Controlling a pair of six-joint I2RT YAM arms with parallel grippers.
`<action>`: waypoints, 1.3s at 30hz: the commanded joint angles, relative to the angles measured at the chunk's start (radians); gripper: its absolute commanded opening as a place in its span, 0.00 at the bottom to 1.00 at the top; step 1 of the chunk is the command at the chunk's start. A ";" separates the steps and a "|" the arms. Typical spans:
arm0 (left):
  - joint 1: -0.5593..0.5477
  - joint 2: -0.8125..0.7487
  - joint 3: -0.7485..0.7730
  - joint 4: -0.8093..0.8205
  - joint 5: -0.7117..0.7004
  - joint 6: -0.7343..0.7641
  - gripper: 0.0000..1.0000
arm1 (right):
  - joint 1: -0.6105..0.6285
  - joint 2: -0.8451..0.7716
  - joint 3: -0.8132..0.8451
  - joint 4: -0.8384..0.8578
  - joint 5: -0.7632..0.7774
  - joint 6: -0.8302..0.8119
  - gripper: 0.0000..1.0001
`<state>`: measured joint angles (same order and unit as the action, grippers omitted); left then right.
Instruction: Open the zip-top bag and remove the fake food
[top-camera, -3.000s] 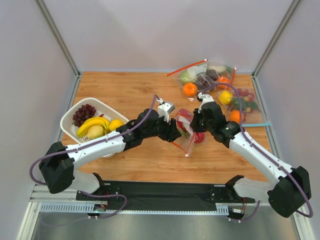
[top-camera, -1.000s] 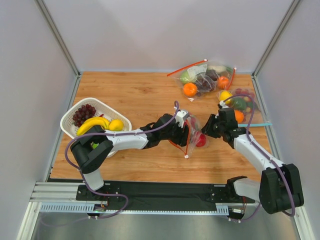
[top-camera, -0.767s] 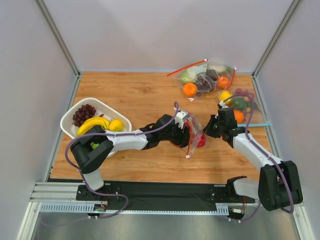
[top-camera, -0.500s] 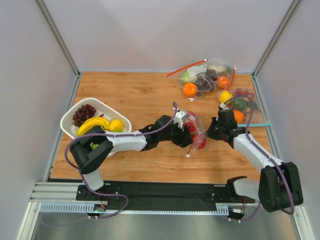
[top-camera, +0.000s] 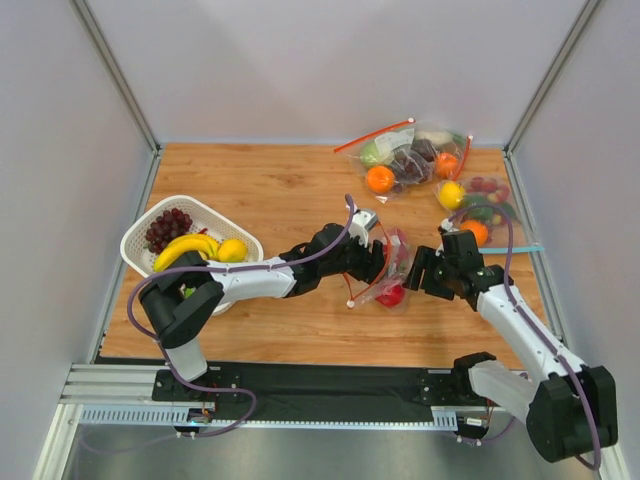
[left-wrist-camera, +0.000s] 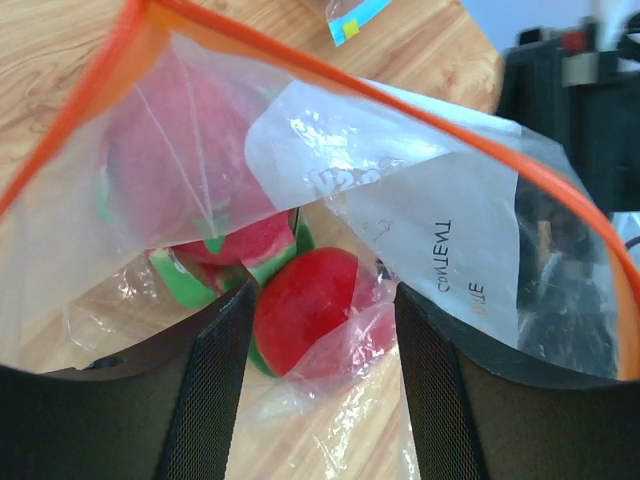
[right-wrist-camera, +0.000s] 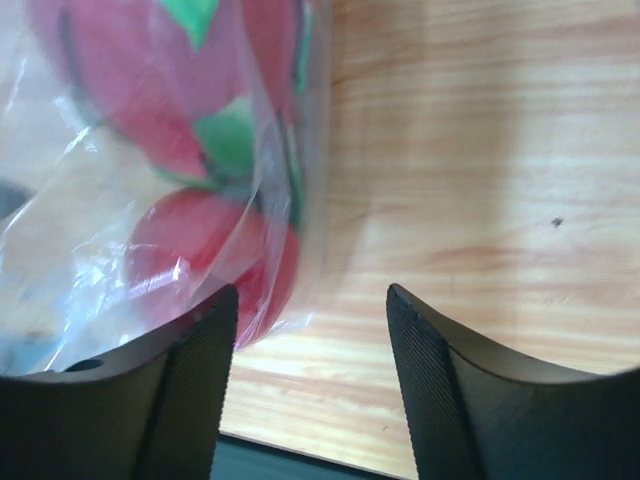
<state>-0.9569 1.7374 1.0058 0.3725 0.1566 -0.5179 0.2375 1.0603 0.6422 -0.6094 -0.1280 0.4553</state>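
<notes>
Zip-top bag (top-camera: 393, 266) is being flanked at frame centre on the table (top-camera: 260, 190), long axis lower-left to upper-right. Left pincer (top-camera: 378, 258), spread wide, is being pressed in from upper left, round red fruit (top-camera: 391, 295) lined up between its fingers. Right pincer (top-camera: 416, 279), also wide, is being positioned just right.

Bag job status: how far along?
Done: nothing confirmed; whether the red-orange zip strip is parted is unclear. In hand: left tool and right tool, jaws apart, flank the clear crinkly zip-top bag. To do: round red plastic fruit and pink green-tipped fruit sit inside.
</notes>
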 joint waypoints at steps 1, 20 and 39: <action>-0.006 -0.007 0.034 -0.012 -0.020 0.012 0.66 | 0.037 -0.094 0.000 -0.050 -0.062 0.008 0.67; -0.005 0.001 0.065 -0.073 -0.006 0.013 0.67 | 0.203 0.012 -0.084 0.132 0.027 0.039 0.79; 0.001 0.083 0.116 -0.093 0.037 0.029 0.72 | 0.203 0.076 -0.136 0.364 0.016 -0.038 0.00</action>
<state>-0.9550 1.8069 1.0702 0.2695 0.1795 -0.5098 0.4381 1.1358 0.5022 -0.3035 -0.1135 0.4355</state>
